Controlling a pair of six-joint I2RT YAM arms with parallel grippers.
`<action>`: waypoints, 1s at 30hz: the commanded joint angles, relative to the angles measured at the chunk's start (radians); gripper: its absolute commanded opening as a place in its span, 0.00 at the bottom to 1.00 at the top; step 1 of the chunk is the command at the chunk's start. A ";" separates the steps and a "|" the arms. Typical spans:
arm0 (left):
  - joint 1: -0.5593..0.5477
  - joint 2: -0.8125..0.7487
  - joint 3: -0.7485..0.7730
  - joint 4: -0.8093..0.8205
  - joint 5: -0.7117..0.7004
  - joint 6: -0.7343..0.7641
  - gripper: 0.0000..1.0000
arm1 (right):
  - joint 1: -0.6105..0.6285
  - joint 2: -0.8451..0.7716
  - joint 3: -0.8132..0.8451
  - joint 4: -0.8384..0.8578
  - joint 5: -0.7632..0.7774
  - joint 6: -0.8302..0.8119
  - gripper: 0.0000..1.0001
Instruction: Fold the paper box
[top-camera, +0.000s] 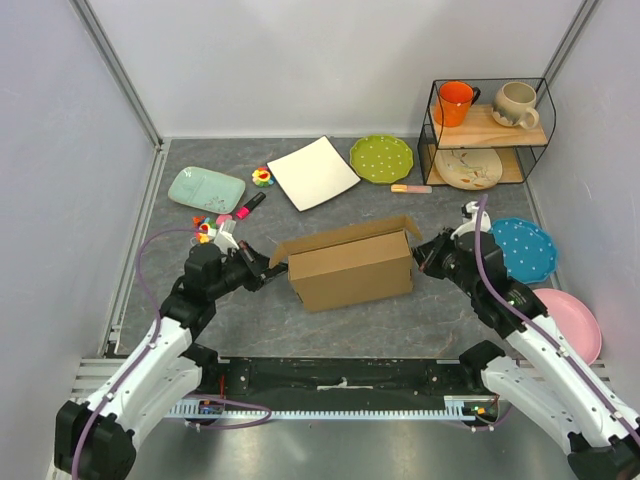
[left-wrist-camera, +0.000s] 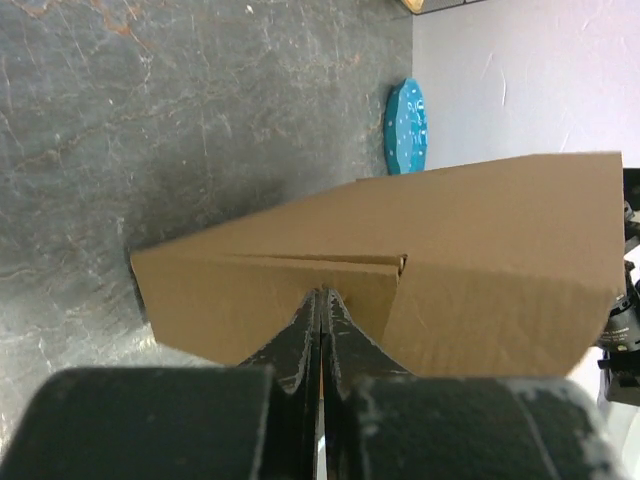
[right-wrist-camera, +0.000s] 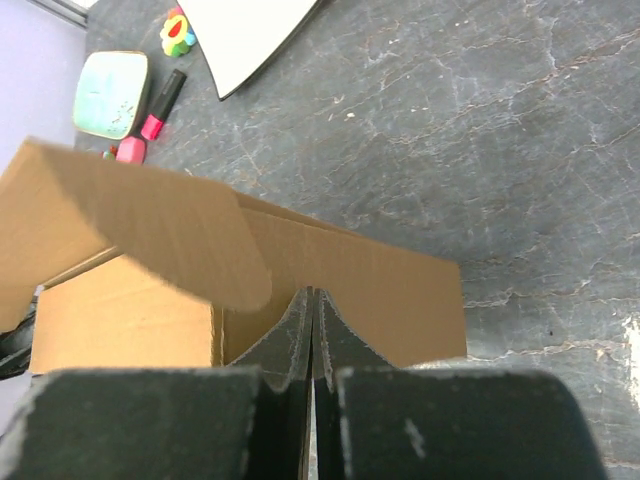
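Note:
The brown paper box (top-camera: 350, 265) stands at the middle of the table, formed into a box shape with a panel over its top. A small flap sticks out at its left end and another at its right end. My left gripper (top-camera: 262, 277) is shut, and its tips touch the box's left end panel (left-wrist-camera: 260, 310). My right gripper (top-camera: 420, 255) is shut, and its tips touch the box's right end panel (right-wrist-camera: 400, 290). In the left wrist view the shut fingertips (left-wrist-camera: 322, 297) meet the cardboard. In the right wrist view the shut fingertips (right-wrist-camera: 310, 293) meet it too, under a loose flap (right-wrist-camera: 150, 225).
Behind the box lie a white square plate (top-camera: 313, 172), a green plate (top-camera: 381, 157), a teal tray (top-camera: 206, 187), markers and small toys (top-camera: 250, 205). A blue plate (top-camera: 524, 248) and a pink plate (top-camera: 570, 322) lie at the right. A wire rack (top-camera: 487, 130) holds two mugs.

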 joint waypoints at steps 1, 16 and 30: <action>-0.032 -0.047 0.077 -0.039 0.140 -0.043 0.02 | 0.034 -0.003 0.035 0.029 -0.169 0.072 0.00; -0.032 0.108 0.046 0.038 0.063 0.006 0.02 | 0.034 0.011 -0.175 0.134 -0.150 0.043 0.00; -0.032 0.039 0.180 -0.296 -0.148 0.203 0.14 | 0.035 -0.087 0.005 -0.175 0.080 -0.148 0.39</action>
